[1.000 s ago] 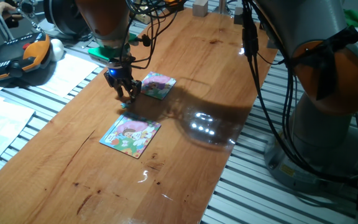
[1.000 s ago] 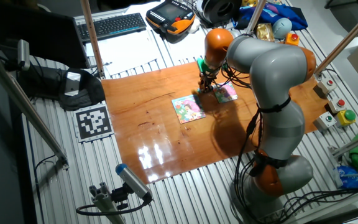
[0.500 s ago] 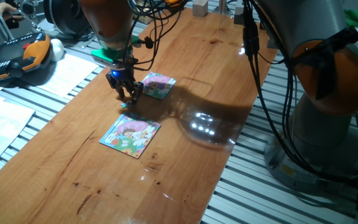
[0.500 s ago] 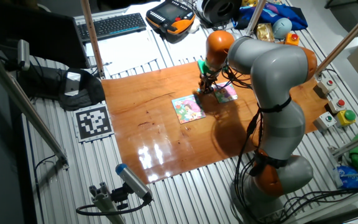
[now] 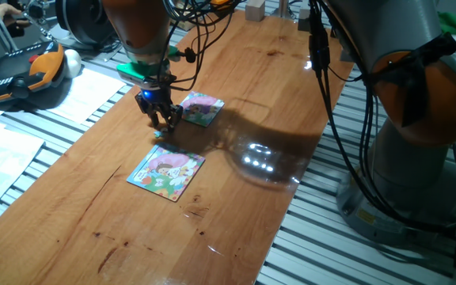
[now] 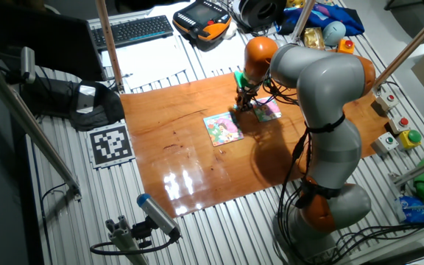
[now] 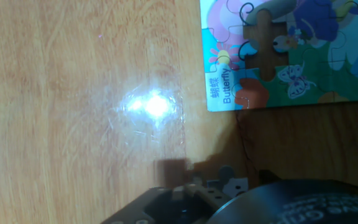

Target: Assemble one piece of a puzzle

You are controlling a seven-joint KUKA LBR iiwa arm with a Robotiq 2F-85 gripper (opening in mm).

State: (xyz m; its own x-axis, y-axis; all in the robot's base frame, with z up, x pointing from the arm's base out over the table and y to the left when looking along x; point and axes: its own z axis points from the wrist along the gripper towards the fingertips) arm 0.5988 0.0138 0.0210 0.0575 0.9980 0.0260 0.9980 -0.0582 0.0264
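Note:
The puzzle (image 5: 202, 108), a small square with a pink, purple and green picture, lies on the wooden table. It also shows in the other fixed view (image 6: 269, 110). In the hand view the puzzle (image 7: 303, 68) fills the top right and has a piece-shaped gap (image 7: 263, 50) where bare wood shows. My gripper (image 5: 163, 125) hangs just left of the puzzle, a little above the table, fingers part open. It also shows in the other fixed view (image 6: 240, 105). The piece (image 7: 230, 182), small, pale and knobbed, sits at the fingertips; it is a teal speck in the fixed view (image 5: 158, 133).
A larger square puzzle (image 5: 167, 172) with a light-blue border lies nearer the table's front, below the gripper. A black and orange teach pendant (image 5: 22, 75) and paper sheets (image 5: 6, 150) lie off the table's left edge. The arm's base (image 5: 418, 158) stands to the right.
The gripper has held still. Both puzzles have stayed in place.

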